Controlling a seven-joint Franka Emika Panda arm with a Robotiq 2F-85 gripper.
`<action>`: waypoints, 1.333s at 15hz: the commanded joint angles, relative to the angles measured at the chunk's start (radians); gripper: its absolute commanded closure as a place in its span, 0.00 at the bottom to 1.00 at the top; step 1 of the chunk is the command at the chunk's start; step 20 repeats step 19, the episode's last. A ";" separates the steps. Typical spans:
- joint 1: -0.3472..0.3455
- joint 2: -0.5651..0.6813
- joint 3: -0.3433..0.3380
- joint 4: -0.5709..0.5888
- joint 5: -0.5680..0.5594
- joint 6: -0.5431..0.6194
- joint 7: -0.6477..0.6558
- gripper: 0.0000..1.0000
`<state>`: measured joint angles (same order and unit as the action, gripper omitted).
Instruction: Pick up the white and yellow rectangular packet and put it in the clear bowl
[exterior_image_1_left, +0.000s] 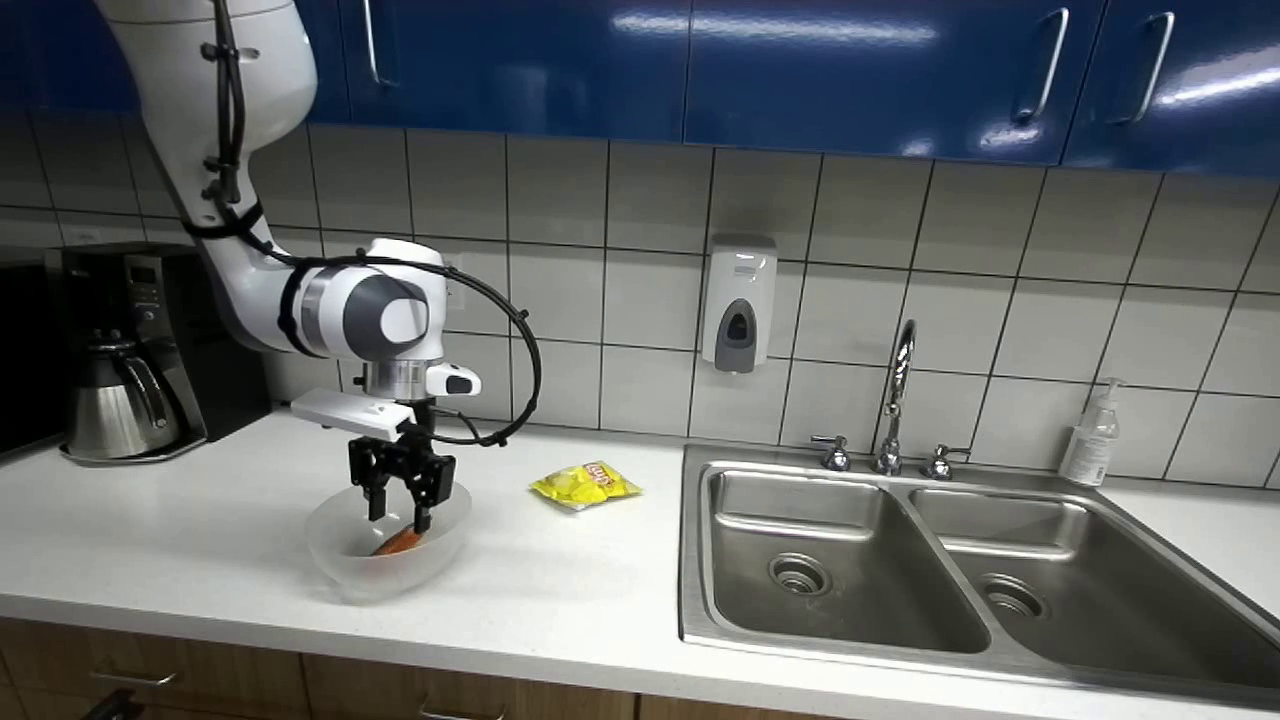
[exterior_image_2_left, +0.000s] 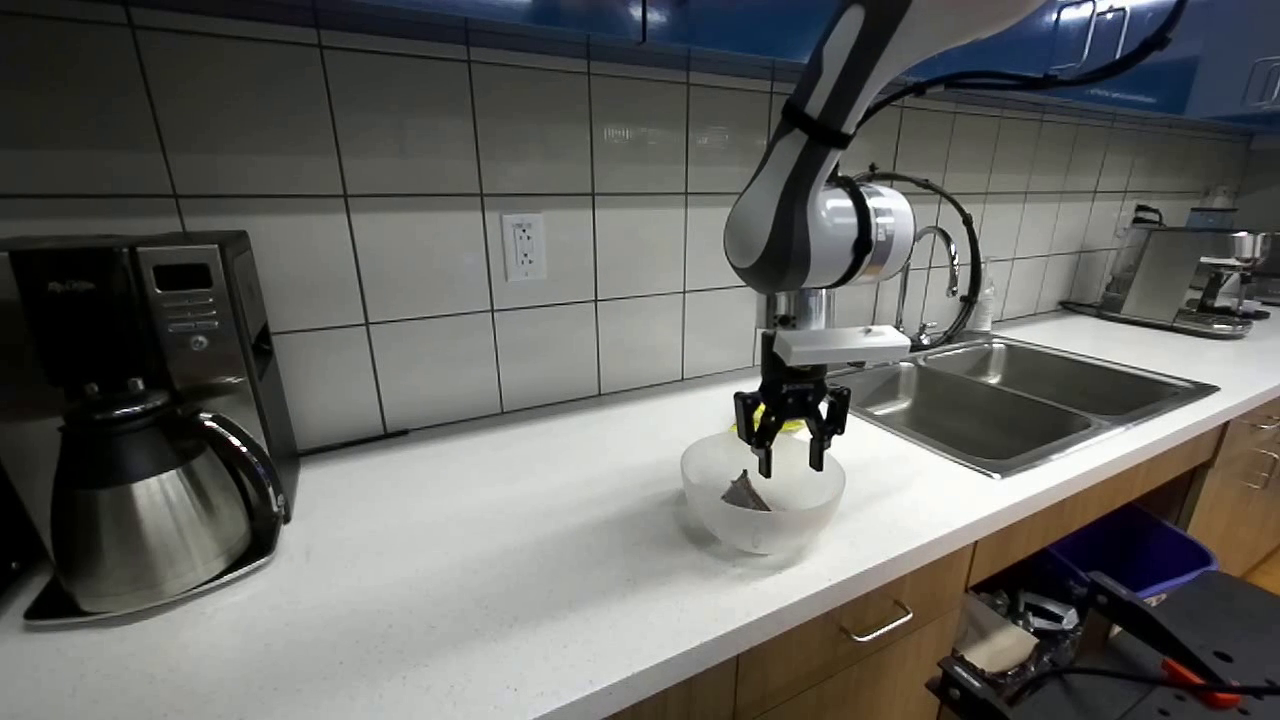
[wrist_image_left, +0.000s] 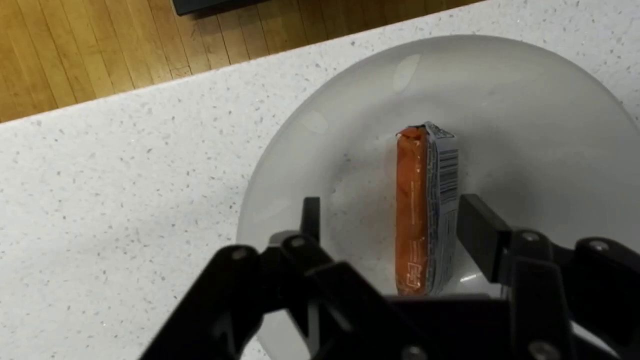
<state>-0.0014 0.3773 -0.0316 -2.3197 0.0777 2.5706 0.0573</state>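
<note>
Far left, the coffee maker, steel carafe seated at its foot. Across to the arm, angled down over the white counter, and at its end the gripper, pointing straight down over the frosted clear bowl, fingers spread well apart, a plain gap between them in both exterior views. And inside that bowl, there's the packet! What a look the wrist view gives: long, slim, rectangular, two sides showing at once. The left side there is glossy orange, creased down its length, a small pale mark printed toward the lower end. The right side is whitish grey, packed with fine dark print too small to read, a striped barcode higher up. At the top end the wrapper is crimped, orange folding over one corner, a wrinkled silvery flap on the other. From above it shows between the two fingers, closer to the one by the barcode; whether that one touches, I can't tell. In an exterior view the packet is a slanting orange-red streak; in an exterior view the packet is a dark, pointed corner. On to the right, near the bowl but apart from it, the yellow packet, bright and crinkled. Then the soap dispenser up on the tiled wall, the double steel sink, the faucet at its back, and far right, the soap bottle.
</note>
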 joint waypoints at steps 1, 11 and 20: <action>0.001 -0.053 0.006 -0.001 -0.004 -0.018 0.015 0.01; 0.048 -0.424 0.040 -0.247 -0.031 -0.041 0.041 0.00; 0.044 -0.540 0.056 -0.339 -0.034 -0.066 0.065 0.00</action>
